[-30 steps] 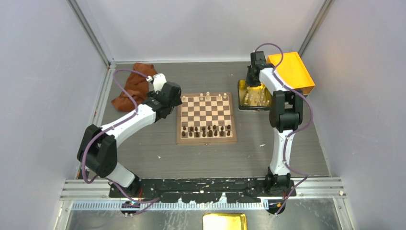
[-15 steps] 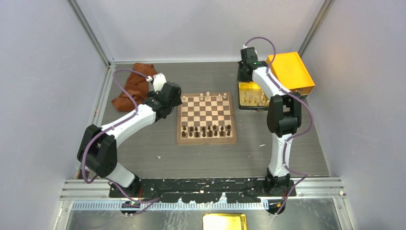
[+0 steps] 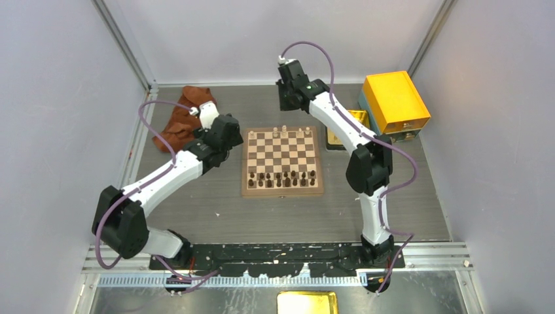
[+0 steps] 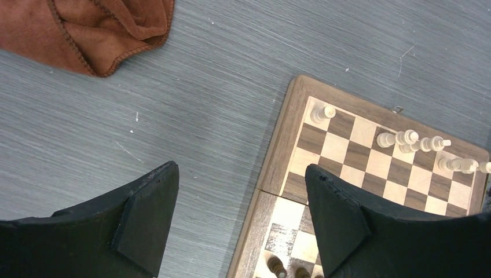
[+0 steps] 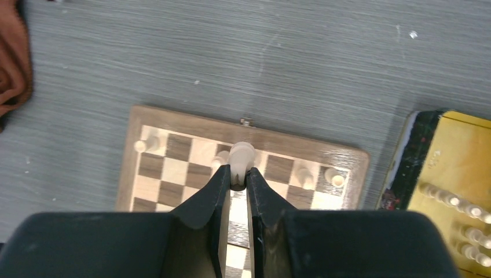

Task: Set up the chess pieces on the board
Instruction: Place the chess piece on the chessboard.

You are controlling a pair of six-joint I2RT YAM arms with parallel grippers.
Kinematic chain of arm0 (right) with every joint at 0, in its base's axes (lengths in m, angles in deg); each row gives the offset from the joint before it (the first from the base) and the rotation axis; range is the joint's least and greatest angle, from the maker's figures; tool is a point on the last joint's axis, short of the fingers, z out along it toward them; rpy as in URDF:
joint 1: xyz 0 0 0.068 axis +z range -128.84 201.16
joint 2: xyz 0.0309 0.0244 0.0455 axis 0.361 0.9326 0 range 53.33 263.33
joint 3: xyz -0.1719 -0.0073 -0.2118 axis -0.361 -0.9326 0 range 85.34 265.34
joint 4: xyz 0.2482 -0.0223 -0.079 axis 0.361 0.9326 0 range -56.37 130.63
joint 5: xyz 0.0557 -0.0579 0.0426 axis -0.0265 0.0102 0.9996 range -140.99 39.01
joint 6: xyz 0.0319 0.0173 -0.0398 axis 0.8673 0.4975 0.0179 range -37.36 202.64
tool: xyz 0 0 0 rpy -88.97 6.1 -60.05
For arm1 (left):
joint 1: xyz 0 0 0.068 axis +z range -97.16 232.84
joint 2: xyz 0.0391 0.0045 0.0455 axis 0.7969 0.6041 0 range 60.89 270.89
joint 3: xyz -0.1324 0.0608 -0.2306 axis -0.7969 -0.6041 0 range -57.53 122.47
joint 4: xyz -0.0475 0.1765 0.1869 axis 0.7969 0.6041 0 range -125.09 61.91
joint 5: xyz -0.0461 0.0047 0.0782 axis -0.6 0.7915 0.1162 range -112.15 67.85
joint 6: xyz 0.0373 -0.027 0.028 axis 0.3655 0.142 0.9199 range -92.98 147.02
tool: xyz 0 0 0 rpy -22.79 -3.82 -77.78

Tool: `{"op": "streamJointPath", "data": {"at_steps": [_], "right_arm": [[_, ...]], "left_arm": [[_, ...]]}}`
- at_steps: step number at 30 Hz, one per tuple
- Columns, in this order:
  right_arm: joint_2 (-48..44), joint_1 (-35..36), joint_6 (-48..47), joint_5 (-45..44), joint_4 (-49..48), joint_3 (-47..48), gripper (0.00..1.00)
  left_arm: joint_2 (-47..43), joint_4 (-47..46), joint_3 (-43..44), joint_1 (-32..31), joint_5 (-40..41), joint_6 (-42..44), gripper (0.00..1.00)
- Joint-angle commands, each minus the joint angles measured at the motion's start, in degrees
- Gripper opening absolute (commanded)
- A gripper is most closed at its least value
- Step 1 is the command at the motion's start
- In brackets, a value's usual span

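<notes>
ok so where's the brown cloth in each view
top external: brown cloth upper left of centre.
left wrist: cloth in the top left corner.
right wrist: cloth at the left edge.
shared landmark: the board, right of the cloth in every view.

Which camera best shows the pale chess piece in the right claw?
The right wrist view: the pale piece sits close up, pinched in the right claw. From above the arm hides it; the left wrist view misses it.
</notes>
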Motion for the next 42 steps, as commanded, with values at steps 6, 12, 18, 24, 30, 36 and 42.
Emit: {"op": "streamJointPath", "data": {"at_steps": [6, 12, 18, 24, 30, 36, 42], "right_arm": [[5.2, 7.3, 0.4, -2.4, 4.6, 9.9, 0.01], [8.5, 9.7, 0.8, -3.0, 5.6, 12.8, 0.01], [12.2, 10.9, 1.0, -2.6, 8.7, 17.3, 0.01], [17.4, 11.5, 1.4, -2.9, 13.4, 24.1, 0.01], [21.3, 11.6, 1.6, -3.3, 17.7, 29.6, 0.01], [23.5, 11.6, 2.4, -2.9, 19.8, 32.0, 0.01], [24.4, 11.6, 2.5, -2.2, 20.1, 32.5, 0.01]], "left_arm": [[-6.1, -1.0, -2.6, -0.1, 3.5, -1.1, 0.81], [-7.8, -0.9, -3.4, -0.1, 3.4, -1.1, 0.81], [-7.7, -1.4, -3.7, -0.1, 3.2, -1.1, 0.81], [-7.5, -2.0, -3.7, -0.1, 3.1, -1.0, 0.81], [-7.6, -2.3, -3.7, 0.0, 3.1, -1.0, 0.81], [-8.2, -2.5, -3.9, 0.1, 2.9, -0.8, 0.81], [-8.2, -3.0, -4.0, 0.4, 2.5, -0.9, 0.81]]}}
